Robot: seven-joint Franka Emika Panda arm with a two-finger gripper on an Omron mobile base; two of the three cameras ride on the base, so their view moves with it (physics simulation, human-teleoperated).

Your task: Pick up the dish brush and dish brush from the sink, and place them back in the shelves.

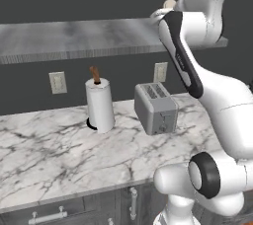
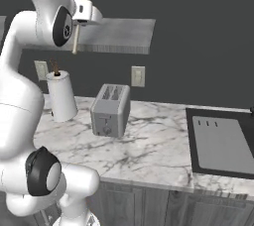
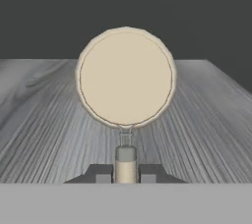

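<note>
Pincer (image 3: 125, 174) closed on dish brush (image 3: 126, 77) handle, round head pointing up above the gripper, long axis upright across the pincer, near shelf's right end.

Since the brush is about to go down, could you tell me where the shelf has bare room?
The shelves lie bare left of the gripper, which is shut on the dish brush. The slab is also bare ahead, beside the round head.
</note>
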